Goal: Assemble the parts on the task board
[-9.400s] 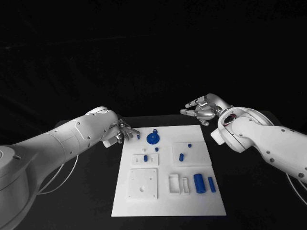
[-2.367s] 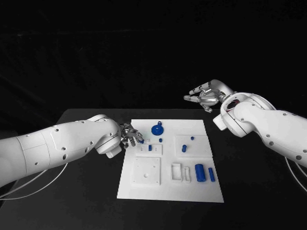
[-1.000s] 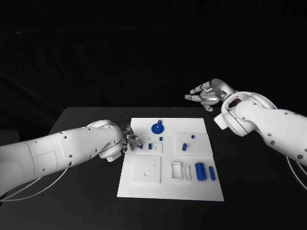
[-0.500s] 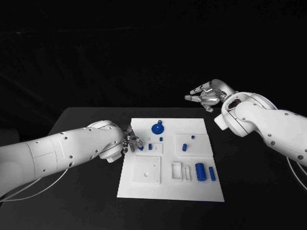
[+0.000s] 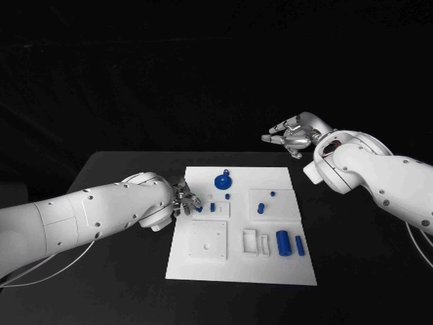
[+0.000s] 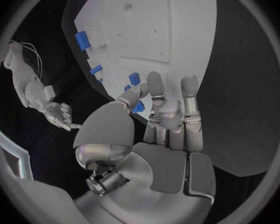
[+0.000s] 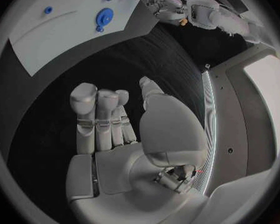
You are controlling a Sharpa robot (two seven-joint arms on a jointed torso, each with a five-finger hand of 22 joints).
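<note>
The white task board lies in the middle of the black desk, with small blue parts lying on it and a round blue part near its far edge. My left hand rests at the board's left edge, fingers closed on a small blue piece, most likely pinching it. My right hand hovers beyond the board's far right corner, fingers loosely curled, holding nothing.
</note>
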